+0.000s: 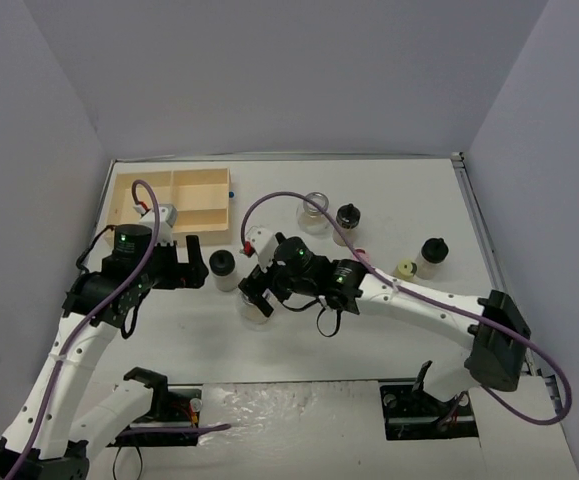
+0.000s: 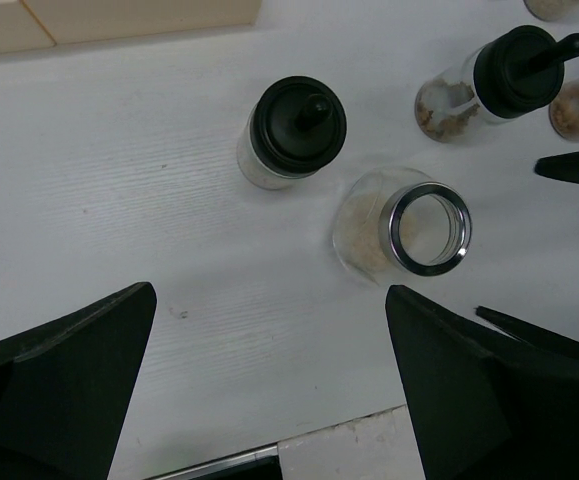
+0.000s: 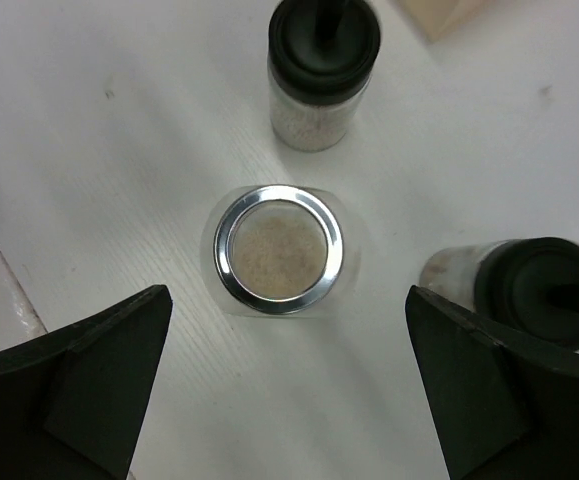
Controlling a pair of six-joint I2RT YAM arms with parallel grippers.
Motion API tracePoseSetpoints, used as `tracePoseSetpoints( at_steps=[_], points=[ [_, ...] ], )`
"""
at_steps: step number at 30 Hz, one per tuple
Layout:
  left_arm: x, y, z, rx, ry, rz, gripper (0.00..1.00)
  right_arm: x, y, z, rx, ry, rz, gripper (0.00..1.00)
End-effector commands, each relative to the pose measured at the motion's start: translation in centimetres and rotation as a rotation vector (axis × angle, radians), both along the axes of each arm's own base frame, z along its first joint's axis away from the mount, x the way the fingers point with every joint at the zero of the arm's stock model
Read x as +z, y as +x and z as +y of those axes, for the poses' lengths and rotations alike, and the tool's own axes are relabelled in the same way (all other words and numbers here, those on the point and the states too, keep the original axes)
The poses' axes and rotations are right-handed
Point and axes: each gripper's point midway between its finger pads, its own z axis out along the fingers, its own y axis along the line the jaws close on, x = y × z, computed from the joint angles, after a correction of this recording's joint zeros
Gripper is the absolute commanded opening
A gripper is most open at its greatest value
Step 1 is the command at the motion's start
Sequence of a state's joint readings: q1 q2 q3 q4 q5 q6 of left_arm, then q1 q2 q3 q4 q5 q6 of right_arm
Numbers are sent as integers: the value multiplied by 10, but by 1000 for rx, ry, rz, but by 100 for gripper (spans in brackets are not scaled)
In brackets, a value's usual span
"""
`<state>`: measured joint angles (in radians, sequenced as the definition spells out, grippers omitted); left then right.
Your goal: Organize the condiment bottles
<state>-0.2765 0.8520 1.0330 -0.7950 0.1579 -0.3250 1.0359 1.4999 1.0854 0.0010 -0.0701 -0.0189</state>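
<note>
Overhead, my right tool (image 1: 257, 292) covers most of the clear glass jar with the silver rim (image 1: 253, 314); only its 6 o'clock edge shows on the worktop. The light wooden tray (image 1: 201, 185) sits partly behind my left arm (image 1: 129, 245). On the left wrist view the tray is cut by the top edge, and so is a beige-filled jar (image 2: 554, 8) at 1 o'clock. On the right wrist view the black-capped glass jar (image 3: 324, 50) at 12 o'clock loses its top to the edge, and the second black-capped jar (image 3: 544, 290) at 4 o'clock is blurred.
</note>
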Motion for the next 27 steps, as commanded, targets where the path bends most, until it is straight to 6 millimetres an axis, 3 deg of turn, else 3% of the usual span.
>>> tracePoseSetpoints(
  at_steps=[1, 2, 4, 7, 11, 14, 17, 27],
  points=[
    [26, 22, -27, -77, -52, -92, 97, 111, 14, -25, -116, 159, -183, 100],
    [24, 24, -29, -74, -48, -85, 97, 115, 17, -31, -143, 158, -193, 100],
    [25, 30, -37, -62, -30, -87, 97, 137, 32, -78, -316, 152, -259, 100],
    [15, 31, -66, -83, -30, -42, 97, 147, 58, -143, -565, 157, -288, 100],
    [5, 29, -99, -130, 7, -28, 97, 158, 70, -203, -751, 209, -310, 100],
    [-9, 27, -120, -199, 97, -12, 97, 154, 77, -234, -854, 214, -293, 100],
    [-15, 28, -130, -241, 155, 6, 97, 150, 81, -250, -903, 218, -273, 100],
    [-52, 19, -142, -300, 213, 150, 97, 145, 84, -262, -924, 198, -275, 100]
  ],
)
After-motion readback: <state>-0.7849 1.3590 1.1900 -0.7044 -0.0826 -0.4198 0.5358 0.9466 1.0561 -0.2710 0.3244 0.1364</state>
